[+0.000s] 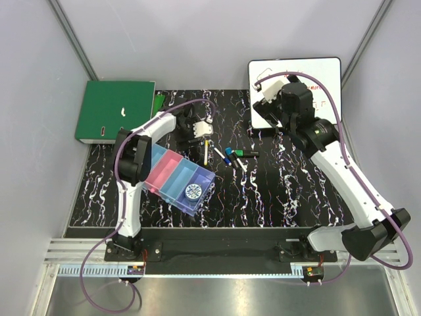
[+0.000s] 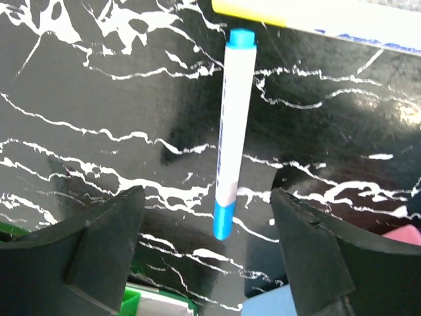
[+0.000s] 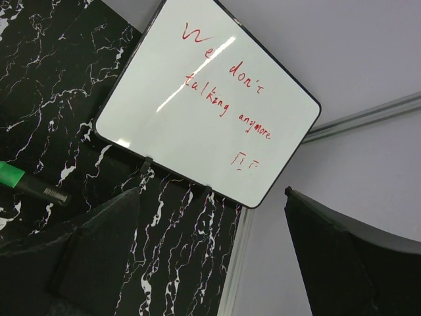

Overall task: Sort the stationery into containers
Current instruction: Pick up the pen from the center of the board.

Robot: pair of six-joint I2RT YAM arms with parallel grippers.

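Observation:
A white marker with blue caps lies on the black marbled mat. Its near end sits between the open, empty fingers of my left gripper, which hovers above it. A yellow-and-white marker lies just beyond it. In the top view my left gripper is behind the row of bins. Several markers lie to its right. The round blue-and-white tin sits in the purple-blue end bin. My right gripper is open and empty over the whiteboard's left edge. A green marker shows at the left of the right wrist view.
The whiteboard with red writing lies at the back right. The green binder lies at the back left. A green-and-white object and a light blue bin corner lie under my left gripper. Grey walls enclose the mat.

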